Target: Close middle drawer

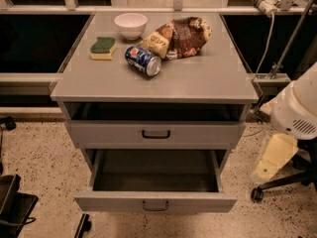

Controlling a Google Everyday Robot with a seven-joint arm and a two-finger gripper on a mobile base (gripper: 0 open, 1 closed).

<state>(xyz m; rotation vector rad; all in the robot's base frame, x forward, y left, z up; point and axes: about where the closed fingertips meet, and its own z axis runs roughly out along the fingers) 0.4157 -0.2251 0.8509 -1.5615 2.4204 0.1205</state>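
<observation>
The middle drawer [155,202] is pulled far out of the grey cabinet, at the bottom of the camera view. Its low flat front has a small dark loop handle [155,206], and its deep grey tray [154,170] is empty. Above it, a taller drawer front with a bolder black handle [156,134] stands slightly out, with a dark gap over it. My gripper is in view. Its white shell [297,108] and cream fingers [275,157] show at the right, apart from the drawer.
On the cabinet top [198,83] lie a white bowl [131,25], a green-and-yellow sponge [103,47], a blue can on its side [143,60] and chip bags [178,36]. A chair base with a caster [257,193] stands at the right. A dark object [15,207] sits at the lower left.
</observation>
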